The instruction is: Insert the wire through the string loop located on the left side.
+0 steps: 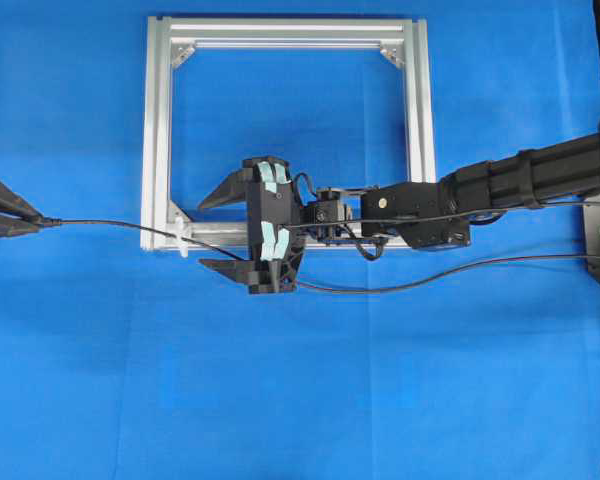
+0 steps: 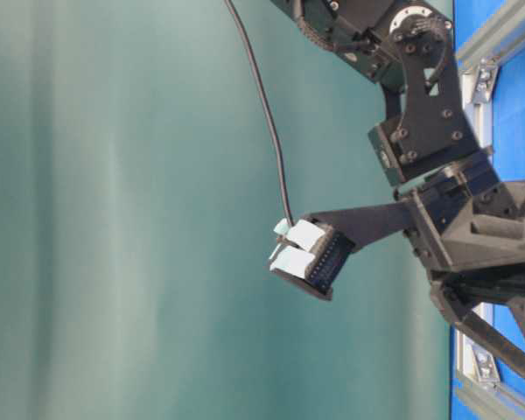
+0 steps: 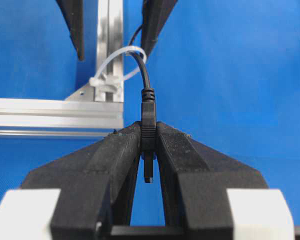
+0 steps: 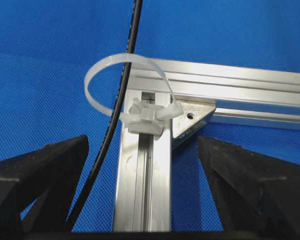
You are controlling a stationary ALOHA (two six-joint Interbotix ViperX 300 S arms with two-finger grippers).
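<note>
At the far left of the overhead view my left gripper [image 1: 35, 221] is shut on the wire's plug. In the left wrist view the plug [image 3: 148, 131] sits pinched between the black jaws with its tip pointing back toward the camera. The thin black wire [image 1: 110, 224] runs right from the plug, through the white cable-tie loop [image 1: 184, 240] at the frame's lower left corner, and on under the right arm. The right wrist view shows the wire [image 4: 121, 87] crossing inside the loop [image 4: 97, 67]. My right gripper [image 1: 206, 234] stands open around that corner, holding nothing.
The square silver aluminium frame [image 1: 156, 120] lies flat on the blue mat. The right arm [image 1: 520, 180] reaches across its lower rail from the right. The wire's slack [image 1: 460, 268] trails right, off the mat's edge.
</note>
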